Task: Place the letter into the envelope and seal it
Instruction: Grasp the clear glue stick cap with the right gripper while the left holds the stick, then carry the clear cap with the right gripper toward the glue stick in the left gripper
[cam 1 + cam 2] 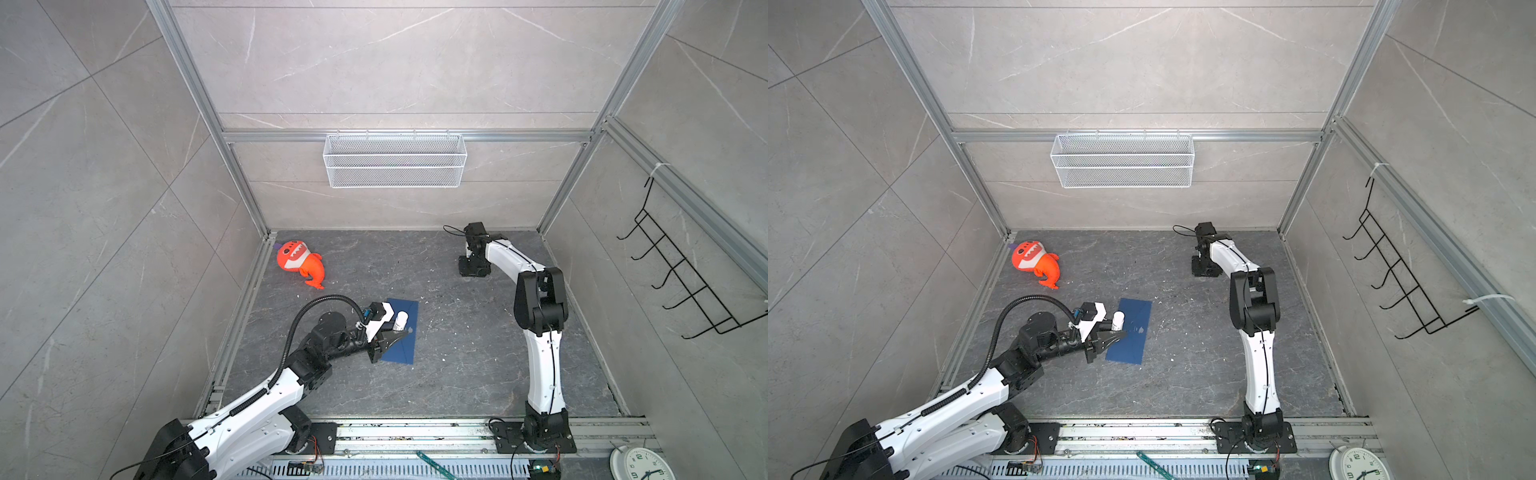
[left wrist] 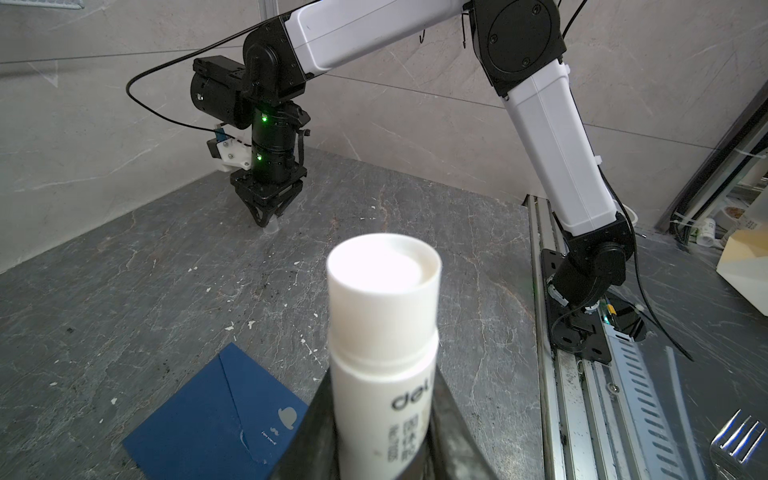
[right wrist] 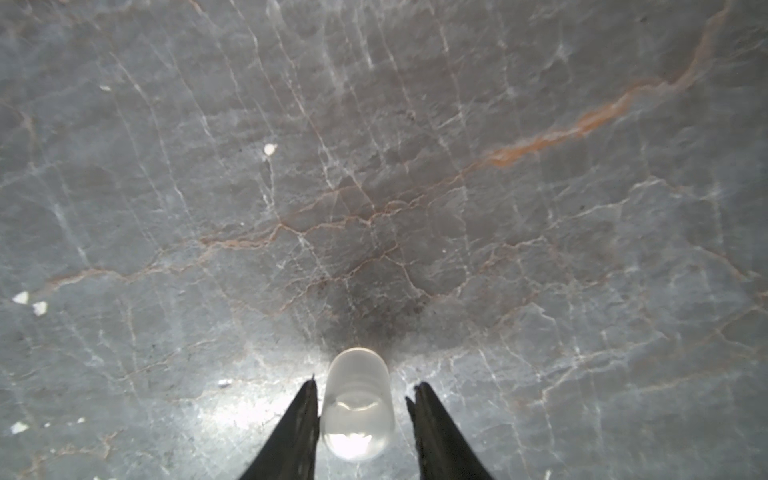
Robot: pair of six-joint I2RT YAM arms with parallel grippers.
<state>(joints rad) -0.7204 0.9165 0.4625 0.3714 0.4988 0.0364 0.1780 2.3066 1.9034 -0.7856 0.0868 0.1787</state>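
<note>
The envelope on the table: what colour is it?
The envelope is dark navy blue, with a small pale mark; the left wrist view shows it best.

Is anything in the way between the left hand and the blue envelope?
Nothing visible. The left hand, holding a glue stick, hangs right over the envelope, with no other object between them. The orange toy lies far off near the back corner.

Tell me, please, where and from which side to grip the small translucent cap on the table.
Probably grip the translucent cap across its curved side walls, from above: it is narrow and round, and the right end effector straddles it, fingers open.
</note>
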